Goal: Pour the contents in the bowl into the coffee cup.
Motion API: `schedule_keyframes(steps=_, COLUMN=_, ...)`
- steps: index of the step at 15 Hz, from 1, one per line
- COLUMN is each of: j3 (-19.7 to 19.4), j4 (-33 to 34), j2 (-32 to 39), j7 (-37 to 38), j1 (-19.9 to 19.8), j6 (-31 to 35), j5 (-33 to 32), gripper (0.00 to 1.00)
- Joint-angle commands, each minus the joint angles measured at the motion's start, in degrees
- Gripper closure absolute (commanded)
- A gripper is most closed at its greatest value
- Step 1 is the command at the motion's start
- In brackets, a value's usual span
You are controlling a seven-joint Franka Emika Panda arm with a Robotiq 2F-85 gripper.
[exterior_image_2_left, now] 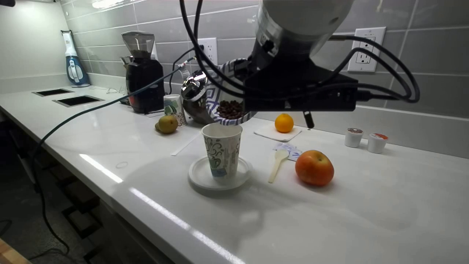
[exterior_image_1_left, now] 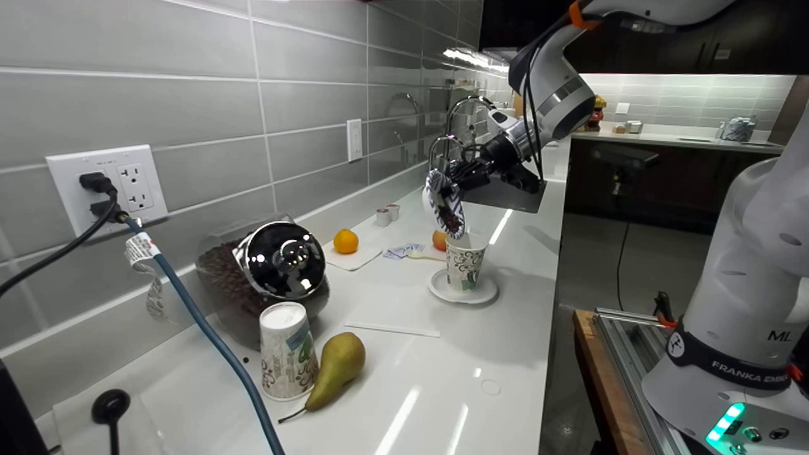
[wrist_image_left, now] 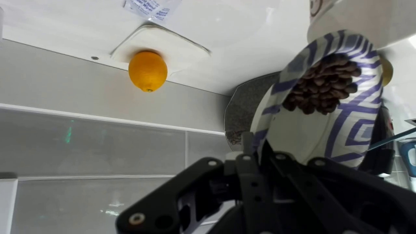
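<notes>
Bowl [wrist_image_left: 347, 120] tilted above cup [exterior_image_2_left: 222, 152]

The gripper [wrist_image_left: 257, 147] pinches the bowl's rim between its fingers; I see beans [wrist_image_left: 320, 86] heaped along the low side. The cup stands on a plate [exterior_image_2_left: 199, 175] toward the counter's [exterior_image_2_left: 311, 223] front edge.

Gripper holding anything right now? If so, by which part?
Yes: the blue-and-white bowl, pinched by its rim in the gripper, with dark beans inside.

Spotted "ML" on the arm [exterior_image_1_left: 727, 272], "FRANKA EMIK…" on its black band [exterior_image_1_left: 727, 364] (lower right), plus bits like "Hand", "Wipes" on packets [wrist_image_left: 151, 7], wrist view top left.
</notes>
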Motion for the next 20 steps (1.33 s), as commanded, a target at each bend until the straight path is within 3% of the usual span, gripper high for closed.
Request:
schedule_keyframes(steps=1, j3=-0.07, j4=-0.28, j2=-0.46, j7=-3.50, j1=-0.65, j6=-0.89, j5=0.68, gripper=0.99)
schedule_keyframes(steps=20, j3=-1.71, j4=-1.16, j2=-1.39, j7=-18.56, j1=-2.13, j6=-9.49, j5=4.38, gripper=0.99)
